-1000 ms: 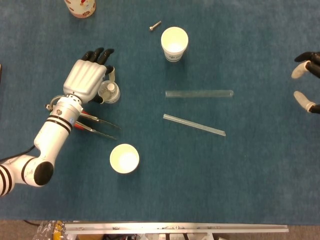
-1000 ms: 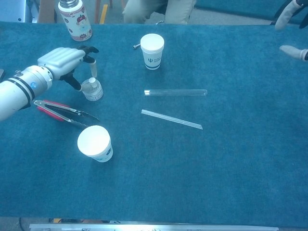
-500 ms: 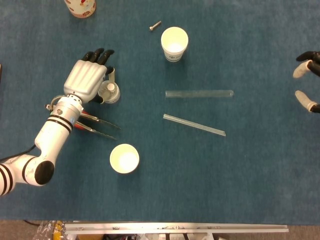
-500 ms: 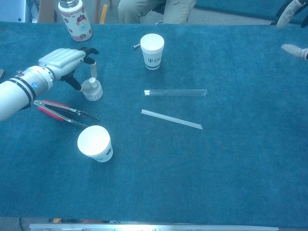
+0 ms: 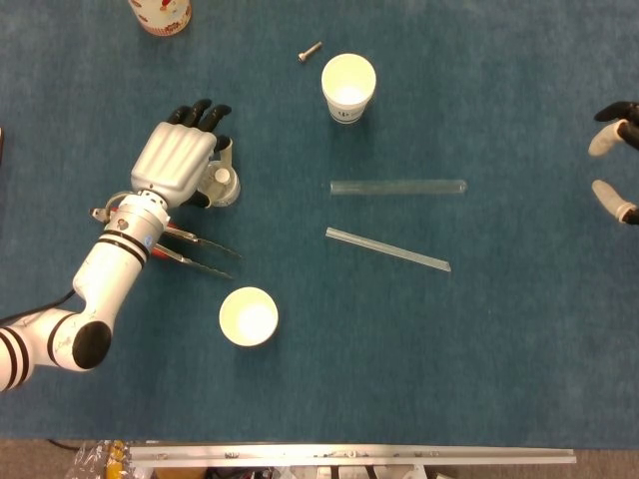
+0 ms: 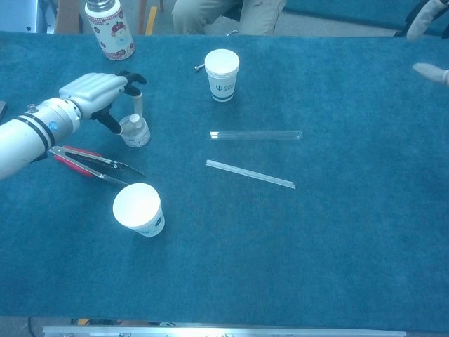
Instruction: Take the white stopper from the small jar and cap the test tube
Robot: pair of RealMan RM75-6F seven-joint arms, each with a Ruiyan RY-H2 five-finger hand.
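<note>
The small clear jar (image 5: pixel 224 188) (image 6: pixel 135 131) stands at the left of the blue table, with the white stopper (image 5: pixel 217 178) (image 6: pixel 131 119) in its mouth. My left hand (image 5: pixel 178 160) (image 6: pixel 95 90) arches over the jar from the left. Its thumb is by the jar's near side and a fingertip hangs behind the jar; no firm grip shows. The test tube (image 5: pixel 397 187) (image 6: pixel 256 135) lies flat at the table's middle. My right hand (image 5: pixel 614 170) (image 6: pixel 425 41) hovers at the far right edge, fingers apart and empty.
A clear flat strip (image 5: pixel 387 249) (image 6: pixel 250 174) lies just in front of the tube. Red-handled tongs (image 5: pixel 192 255) (image 6: pixel 91 163) lie beside my left wrist. Paper cups stand at the back (image 5: pixel 348 87) (image 6: pixel 222 75) and the front left (image 5: pixel 249 316) (image 6: pixel 139 209). A screw (image 5: pixel 309 51) and a patterned flask (image 6: pixel 110 29) are at the back.
My left hand has shifted slightly right and forward, closing in over the jar. The right hand has hardly moved.
</note>
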